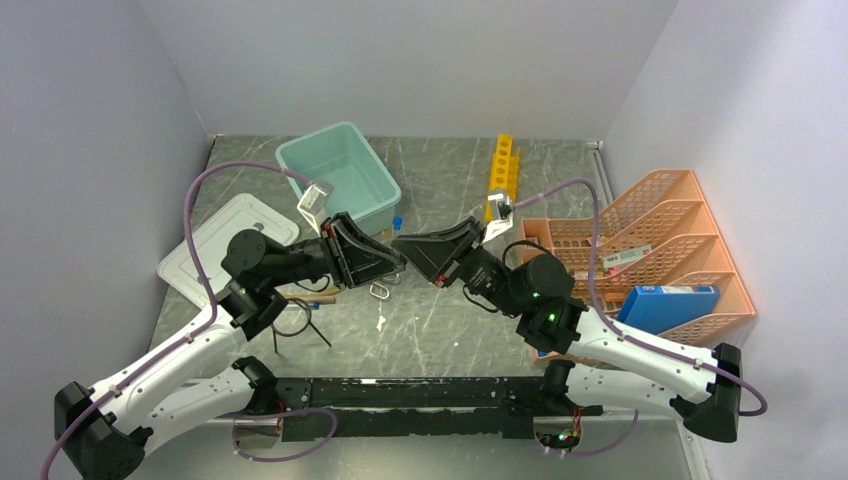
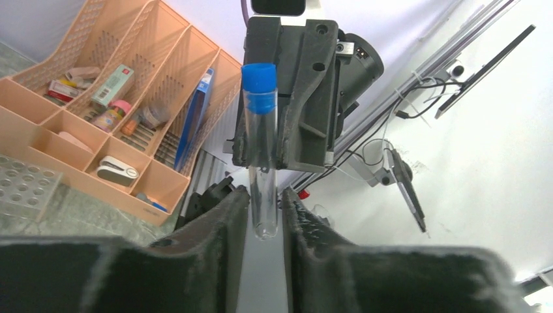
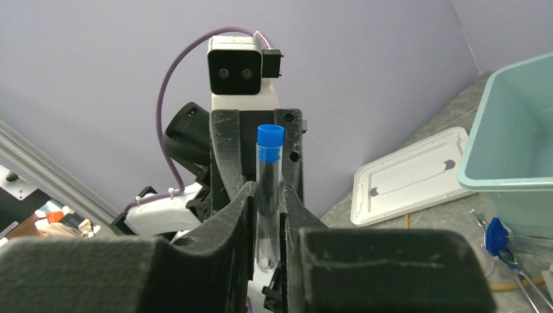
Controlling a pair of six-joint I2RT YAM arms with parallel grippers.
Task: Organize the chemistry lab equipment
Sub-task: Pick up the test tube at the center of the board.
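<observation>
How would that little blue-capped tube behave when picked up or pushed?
The tube looks empty and thin-walled, so probably light. Its smooth clear wall may slip in a grip. Being round, it would likely roll if laid on the table.

The tube [image 2: 261, 156] is clear with a blue cap [image 2: 259, 81]. The left claw [image 2: 266, 202] and right claw [image 3: 267, 195] are black. The worktop [image 1: 450, 330] is grey, marbled with pale veins. The rack [image 1: 503, 165] is yellow, the tub [image 1: 315, 138] pale teal, the lid [image 1: 210, 250] grey-white, the organiser [image 1: 690, 215] orange mesh, the box [image 1: 668, 302] blue.
</observation>
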